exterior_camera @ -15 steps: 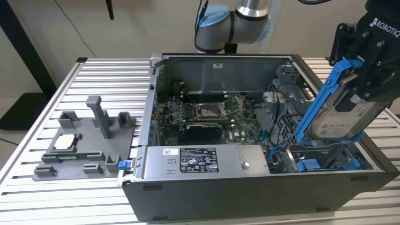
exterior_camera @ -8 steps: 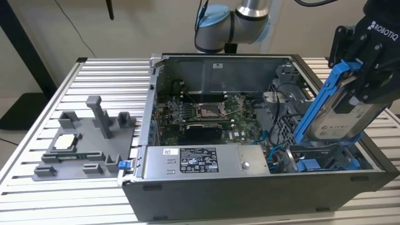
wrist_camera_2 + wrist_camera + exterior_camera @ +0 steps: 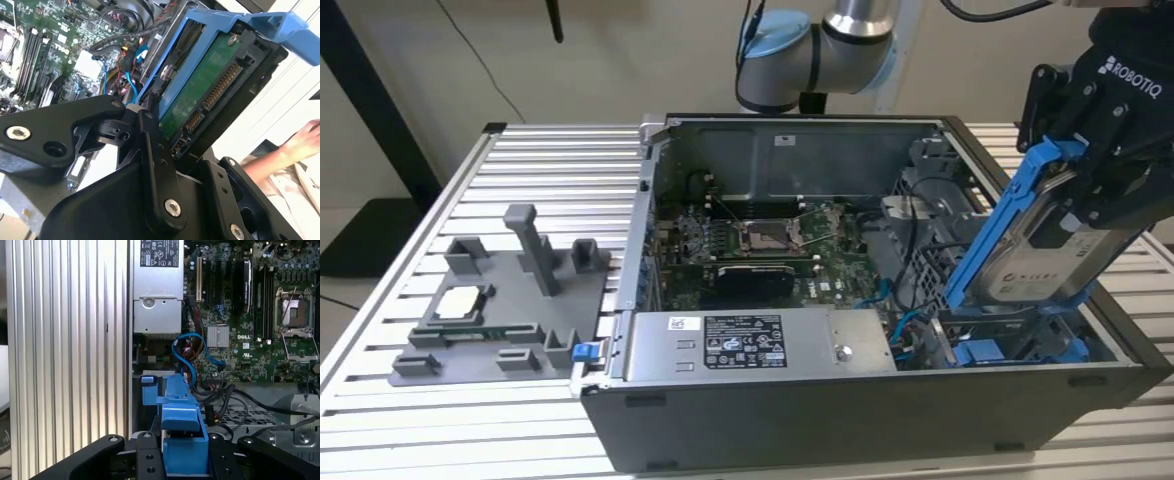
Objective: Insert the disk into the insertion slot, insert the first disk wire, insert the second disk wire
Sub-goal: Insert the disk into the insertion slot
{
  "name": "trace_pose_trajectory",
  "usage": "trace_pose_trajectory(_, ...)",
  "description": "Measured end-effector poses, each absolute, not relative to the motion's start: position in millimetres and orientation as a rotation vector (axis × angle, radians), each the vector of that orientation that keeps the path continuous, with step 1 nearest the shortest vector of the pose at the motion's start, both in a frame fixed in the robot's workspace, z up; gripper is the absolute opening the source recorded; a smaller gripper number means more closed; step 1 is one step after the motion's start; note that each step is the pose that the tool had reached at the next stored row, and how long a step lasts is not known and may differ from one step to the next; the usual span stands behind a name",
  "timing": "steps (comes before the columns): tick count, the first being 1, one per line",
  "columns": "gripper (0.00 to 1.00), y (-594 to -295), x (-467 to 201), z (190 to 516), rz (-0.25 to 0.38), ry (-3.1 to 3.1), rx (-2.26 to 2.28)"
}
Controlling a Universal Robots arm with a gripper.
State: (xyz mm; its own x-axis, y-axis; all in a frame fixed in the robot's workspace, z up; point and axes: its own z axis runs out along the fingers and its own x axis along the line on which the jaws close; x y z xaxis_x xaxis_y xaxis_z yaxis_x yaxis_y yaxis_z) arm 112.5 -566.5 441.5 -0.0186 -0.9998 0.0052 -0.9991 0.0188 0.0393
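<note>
1. white lettering on the black housing of the gripper, at the exterior view's right.
2. white printed label on the silver power-supply box, too small to read.
3. white label on the disk, illegible.
4. small white logo on the motherboard.

The flat silver rectangular disk bears a white printed label and sits in a bright blue plastic frame. The square motherboard is green, the metal power-supply box silver with a black-and-white label, the ribbed metal table silver with parallel stripes.
</note>
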Motion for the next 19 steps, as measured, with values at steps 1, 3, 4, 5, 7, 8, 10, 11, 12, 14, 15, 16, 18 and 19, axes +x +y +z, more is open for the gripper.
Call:
trace_pose_trajectory(1, 0.00, -567, 113, 440, -0.038, -2.220, 2.179)
trace_pose_trajectory(3, 0.00, -567, 113, 439, -0.038, -2.219, 2.179)
trace_pose_trajectory(4, 0.00, -567, 113, 438, -0.038, -2.219, 2.179)
trace_pose_trajectory(5, 0.00, -568, 114, 437, -0.038, -2.219, 2.179)
trace_pose_trajectory(7, 0.00, -569, 114, 435, -0.038, -2.219, 2.179)
trace_pose_trajectory(8, 0.00, -570, 114, 435, -0.038, -2.219, 2.179)
trace_pose_trajectory(10, 0.00, -571, 114, 433, -0.038, -2.219, 2.178)
trace_pose_trajectory(11, 0.00, -571, 114, 433, -0.038, -2.219, 2.178)
trace_pose_trajectory(12, 0.00, -571, 114, 432, -0.038, -2.219, 2.178)
trace_pose_trajectory(14, 0.00, -571, 114, 432, -0.038, -2.219, 2.178)
trace_pose_trajectory(15, 0.00, -571, 114, 432, -0.038, -2.219, 2.178)
trace_pose_trajectory(16, 0.00, -571, 114, 431, -0.038, -2.219, 2.178)
trace_pose_trajectory(18, 0.00, -571, 114, 429, -0.038, -2.219, 2.178)
trace_pose_trajectory(19, 0.00, -571, 114, 428, -0.038, -2.219, 2.178)
